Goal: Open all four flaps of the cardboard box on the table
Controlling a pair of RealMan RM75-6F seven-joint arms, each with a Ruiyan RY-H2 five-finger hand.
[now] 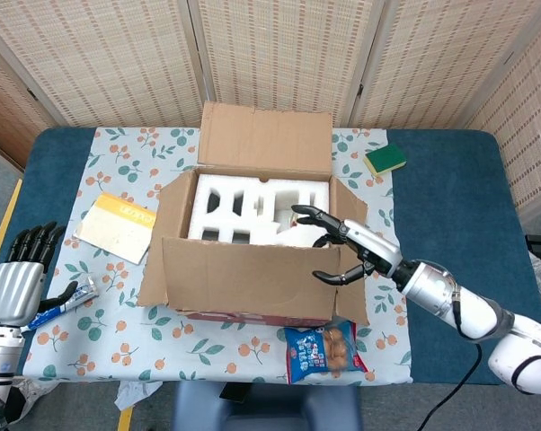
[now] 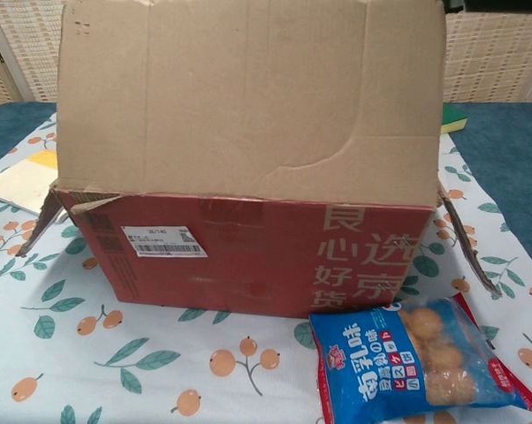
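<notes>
The cardboard box (image 1: 252,310) stands mid-table on the floral cloth, with white foam (image 1: 252,208) showing inside. Its back flap (image 1: 266,139) lies folded outward, and the left flap (image 1: 167,235) and right flap (image 1: 351,269) splay to the sides. The front flap (image 1: 243,277) stands nearly upright and fills the chest view (image 2: 248,97) above the red front wall (image 2: 248,256). My right hand (image 1: 342,250) is at that flap's right top edge on the inner side, fingers spread against it, holding nothing. My left hand (image 1: 19,283) hovers open at the table's near left corner.
A toothpaste tube (image 1: 66,301) lies beside my left hand and a yellow booklet (image 1: 116,224) sits left of the box. A blue snack bag (image 1: 324,352) (image 2: 416,362) lies at the box's front right corner. A green sponge (image 1: 385,159) is at the back right.
</notes>
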